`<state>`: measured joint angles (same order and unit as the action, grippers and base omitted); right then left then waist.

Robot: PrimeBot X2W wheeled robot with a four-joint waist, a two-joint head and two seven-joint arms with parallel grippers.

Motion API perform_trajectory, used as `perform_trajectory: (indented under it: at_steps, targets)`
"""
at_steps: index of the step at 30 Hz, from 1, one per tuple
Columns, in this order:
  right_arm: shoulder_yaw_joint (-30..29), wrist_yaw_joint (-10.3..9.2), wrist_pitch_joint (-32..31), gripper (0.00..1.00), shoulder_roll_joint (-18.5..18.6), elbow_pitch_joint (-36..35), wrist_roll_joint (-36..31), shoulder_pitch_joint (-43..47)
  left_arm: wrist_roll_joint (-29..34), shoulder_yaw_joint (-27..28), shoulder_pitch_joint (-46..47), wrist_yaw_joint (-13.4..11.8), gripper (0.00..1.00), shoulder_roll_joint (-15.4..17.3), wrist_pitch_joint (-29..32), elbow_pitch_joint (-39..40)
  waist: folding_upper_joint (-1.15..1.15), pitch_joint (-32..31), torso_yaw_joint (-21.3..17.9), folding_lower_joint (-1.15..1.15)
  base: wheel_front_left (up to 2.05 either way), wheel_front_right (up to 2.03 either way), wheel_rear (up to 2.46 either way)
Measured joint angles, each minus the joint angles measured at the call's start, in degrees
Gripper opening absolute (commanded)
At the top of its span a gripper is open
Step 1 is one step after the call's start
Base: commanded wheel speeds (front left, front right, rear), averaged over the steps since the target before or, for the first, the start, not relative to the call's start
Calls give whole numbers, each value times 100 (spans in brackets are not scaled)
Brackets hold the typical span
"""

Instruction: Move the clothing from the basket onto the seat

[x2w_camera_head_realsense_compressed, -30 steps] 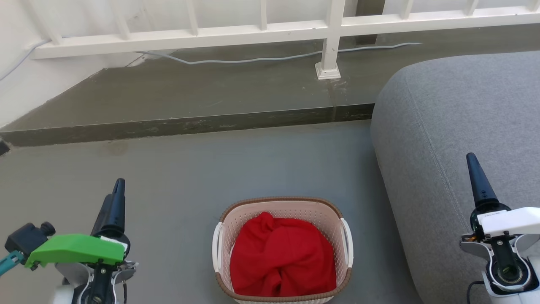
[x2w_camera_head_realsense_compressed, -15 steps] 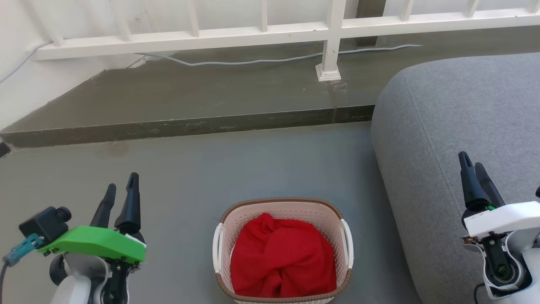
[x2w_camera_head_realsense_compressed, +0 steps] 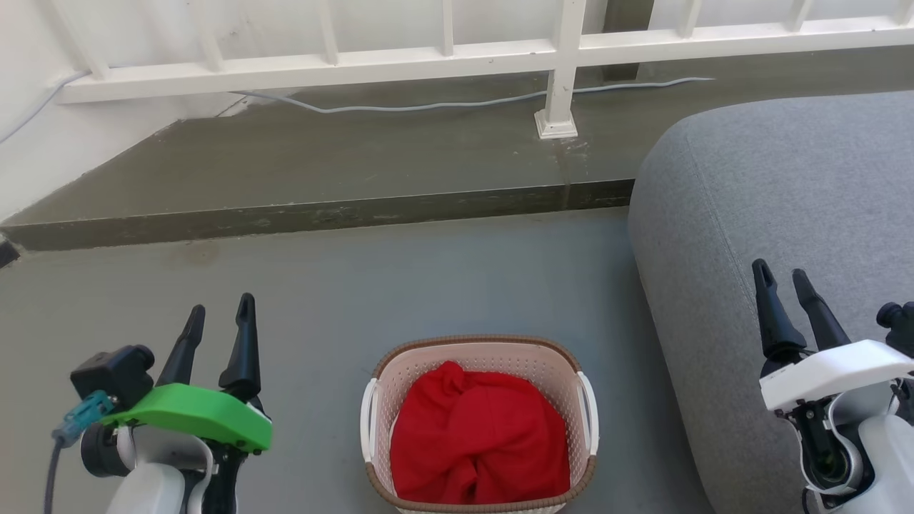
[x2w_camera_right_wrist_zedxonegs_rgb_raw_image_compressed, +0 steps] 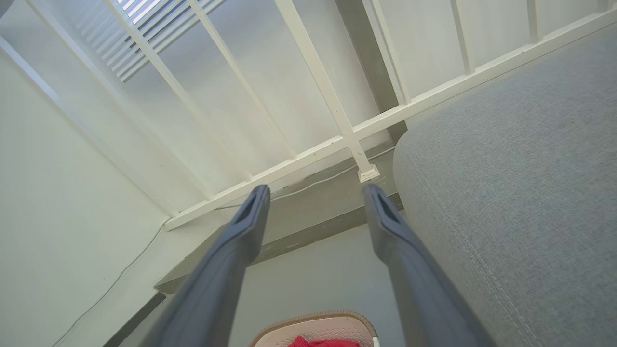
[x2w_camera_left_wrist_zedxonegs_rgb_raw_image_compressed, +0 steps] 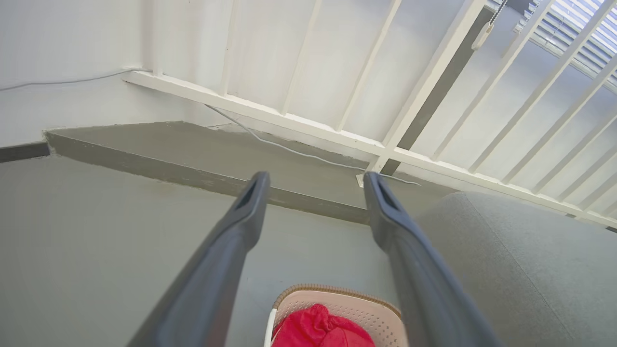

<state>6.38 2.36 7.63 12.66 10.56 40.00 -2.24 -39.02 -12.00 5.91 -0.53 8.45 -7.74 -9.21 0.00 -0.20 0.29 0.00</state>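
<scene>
Bright red clothing (x2w_camera_head_realsense_compressed: 477, 442) lies bunched inside the cream perforated basket (x2w_camera_head_realsense_compressed: 477, 353), which stands on the grey floor at the bottom centre of the head view. The grey upholstered seat (x2w_camera_head_realsense_compressed: 778, 193) rises right of the basket. My left gripper (x2w_camera_head_realsense_compressed: 220, 308) hangs open to the basket's left, nothing between its fingers. Over the seat's front edge my right gripper (x2w_camera_head_realsense_compressed: 780, 273) is open and empty too. The left wrist view looks past open fingers (x2w_camera_left_wrist_zedxonegs_rgb_raw_image_compressed: 315, 180) at the basket (x2w_camera_left_wrist_zedxonegs_rgb_raw_image_compressed: 337, 301) and clothing (x2w_camera_left_wrist_zedxonegs_rgb_raw_image_compressed: 318, 330). In the right wrist view the basket rim (x2w_camera_right_wrist_zedxonegs_rgb_raw_image_compressed: 313, 320) sits below the open gripper (x2w_camera_right_wrist_zedxonegs_rgb_raw_image_compressed: 313, 193), seat (x2w_camera_right_wrist_zedxonegs_rgb_raw_image_compressed: 520, 183) on the right.
A raised concrete step (x2w_camera_head_realsense_compressed: 314, 210) crosses the floor behind the basket. A white railing (x2w_camera_head_realsense_compressed: 443, 61) with a post (x2w_camera_head_realsense_compressed: 557, 107) stands on it, and a grey cable (x2w_camera_head_realsense_compressed: 428, 103) runs along its base. Bare floor (x2w_camera_head_realsense_compressed: 321, 300) lies between the step and the basket.
Both wrists have rolled, so each gripper's two fingers now show side by side instead of edge-on. The left gripper shifted right toward the basket; the right one shifted slightly left. The clothing is unmoved.
</scene>
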Motion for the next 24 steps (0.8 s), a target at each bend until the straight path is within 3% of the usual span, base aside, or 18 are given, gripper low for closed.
perform_trajectory:
  at_steps: [24]
  targets:
    - [339, -197, 467, 100, 97, 193, -1615, 1, 1679, -326, -2, -411, 100, 1, -494, -63, 0, -11, 39, 0, 0, 0, 0]
